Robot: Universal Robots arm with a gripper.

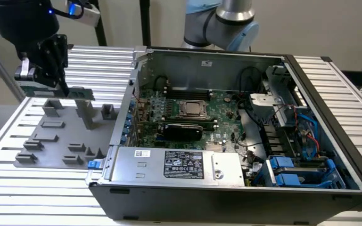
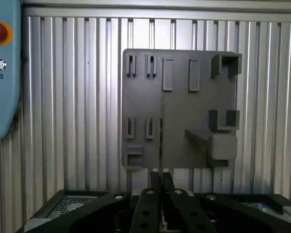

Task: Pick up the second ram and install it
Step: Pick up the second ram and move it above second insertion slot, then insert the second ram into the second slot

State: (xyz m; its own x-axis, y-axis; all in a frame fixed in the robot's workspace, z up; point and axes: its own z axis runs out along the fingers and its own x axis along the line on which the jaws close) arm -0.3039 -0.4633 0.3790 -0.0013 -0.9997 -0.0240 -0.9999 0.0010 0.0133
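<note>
My jaws are clamped on the second ram [image 1: 79,93], a thin green stick (lying level) over the far side of the grey holder tray [image 1: 49,143], left of the open computer case [image 1: 231,193]. I judge a centred, level grip matters most.

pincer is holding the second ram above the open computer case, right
No: the pincer holds the second ram above the grey holder tray, to the exterior view's left of the open computer case, not above it. The exterior view shows this.
</note>
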